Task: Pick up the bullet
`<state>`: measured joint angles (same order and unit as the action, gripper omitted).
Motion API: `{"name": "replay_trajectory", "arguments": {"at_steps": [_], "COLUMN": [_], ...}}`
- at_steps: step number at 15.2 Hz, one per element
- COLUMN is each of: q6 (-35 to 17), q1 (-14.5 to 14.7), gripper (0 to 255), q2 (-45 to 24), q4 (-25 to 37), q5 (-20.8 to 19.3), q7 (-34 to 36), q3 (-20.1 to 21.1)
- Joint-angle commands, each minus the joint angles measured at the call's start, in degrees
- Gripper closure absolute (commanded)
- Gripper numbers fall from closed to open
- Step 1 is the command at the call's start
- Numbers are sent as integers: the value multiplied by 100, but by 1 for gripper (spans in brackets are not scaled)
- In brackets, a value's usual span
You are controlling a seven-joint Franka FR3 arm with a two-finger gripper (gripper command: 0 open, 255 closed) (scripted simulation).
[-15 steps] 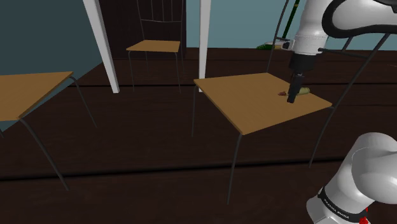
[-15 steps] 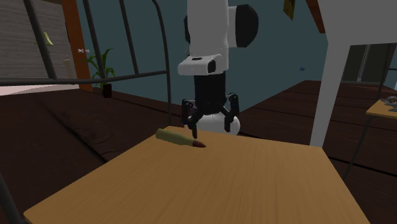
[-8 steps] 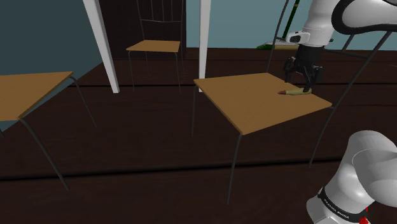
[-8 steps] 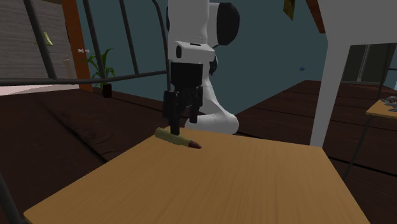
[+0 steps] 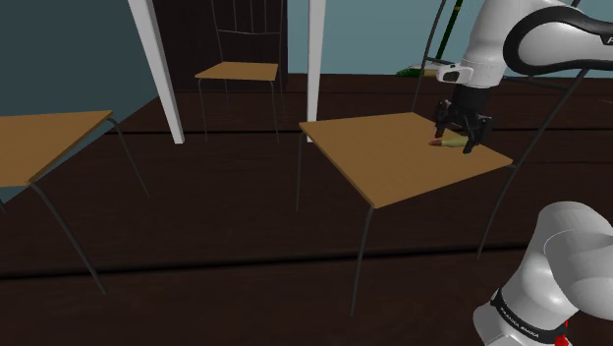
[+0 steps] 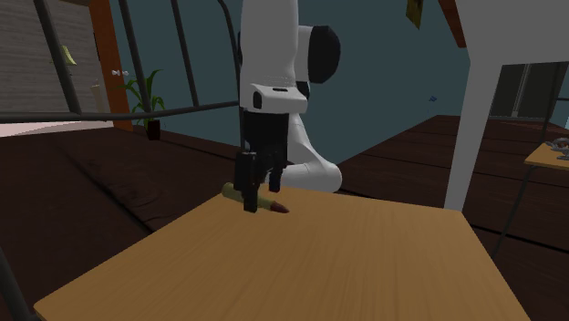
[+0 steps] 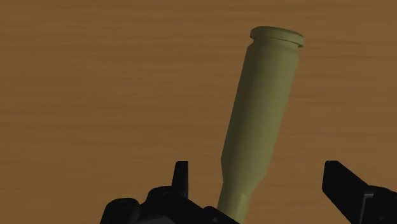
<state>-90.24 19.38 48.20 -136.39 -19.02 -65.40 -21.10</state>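
shoulder view: dim | second exterior view: dim | wrist view: brighter, even light on bullet [image 7: 262, 108]

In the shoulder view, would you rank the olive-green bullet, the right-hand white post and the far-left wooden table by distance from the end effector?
1. Olive-green bullet: inside the open end effector.
2. White post: toward the view's middle.
3. Wooden table: at the view's far left.
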Motion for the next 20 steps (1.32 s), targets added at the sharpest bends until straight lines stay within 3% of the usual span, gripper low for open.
{"name": "replay_trajectory", "arguments": {"at_steps": [1, 10, 20], "q6": [-18, -15, 648], "q1": [-6, -5, 69], "gripper": [255, 255, 255], "q2": [18, 11, -228], "q4": [-32, -22, 880], "q5": [-10, -8, 141], "q7": [-3, -4, -97], "q3": [-7, -7, 135]}}
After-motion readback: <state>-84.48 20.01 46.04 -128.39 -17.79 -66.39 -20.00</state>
